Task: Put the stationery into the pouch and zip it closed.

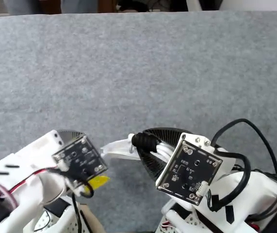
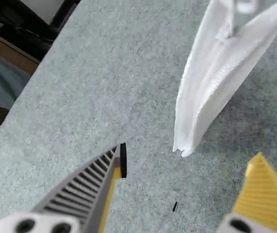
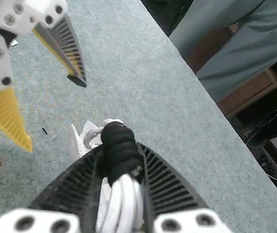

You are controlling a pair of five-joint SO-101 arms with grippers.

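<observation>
A white pouch [image 1: 116, 146] hangs off the grey mat, with my right gripper [image 3: 120, 150] shut on its upper part. A black rounded piece [image 3: 119, 143] sits between the black ribbed fingers at the grip. In the left wrist view the pouch [image 2: 216, 82] tapers down to a free end just above the mat. My left gripper [image 2: 191, 160] stands open close to that free end, one grey finger [image 2: 99, 177] and one yellow finger [image 2: 262, 189] to either side, touching nothing. From the right wrist view the left gripper [image 3: 53, 112] is open beside the pouch.
A grey felt mat [image 1: 138, 68] covers the table and stretches bare to the far edge [image 1: 138, 13]. A tiny black speck [image 2: 174, 207] lies on the mat under the left gripper. Both arm bases crowd the near edge.
</observation>
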